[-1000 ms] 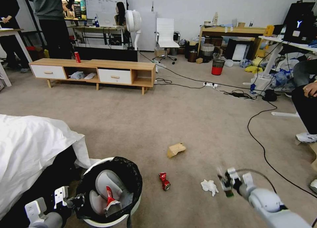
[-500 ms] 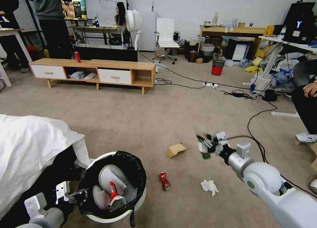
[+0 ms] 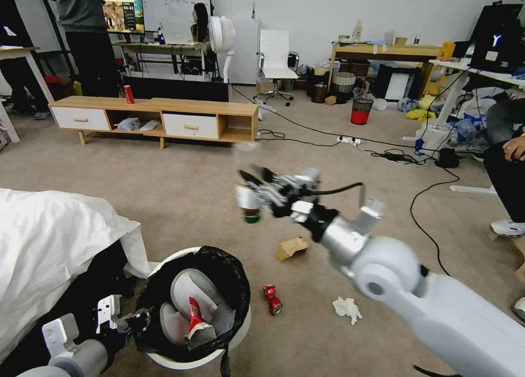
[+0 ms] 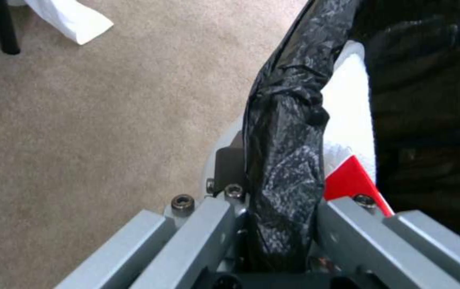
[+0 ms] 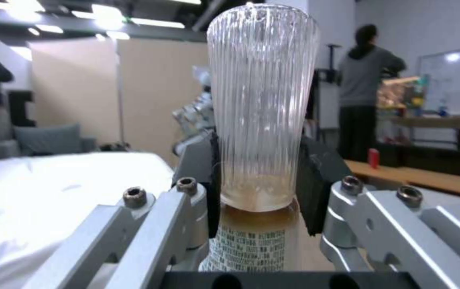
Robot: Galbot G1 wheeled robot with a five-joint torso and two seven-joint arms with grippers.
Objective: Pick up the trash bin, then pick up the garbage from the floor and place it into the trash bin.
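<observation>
Right gripper (image 3: 257, 188), jaws clamped on the green-capped bottle (image 3: 249, 202), has swung up toward 11 o'clock; left gripper (image 3: 136, 322) still pinches the trash bin (image 3: 240, 325) rim.

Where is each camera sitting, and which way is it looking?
Head view: high on the robot, looking forward and down at the carpet; both arms show, the left gripper on the trash bin, the right gripper carrying the bottle.
Left wrist view: on the left arm, looking along its jaws, clamped on the bin's bagged rim.
Right wrist view: on the right arm, looking across the room past the bottle.
Shared: head and right wrist views both show the bottle.
</observation>
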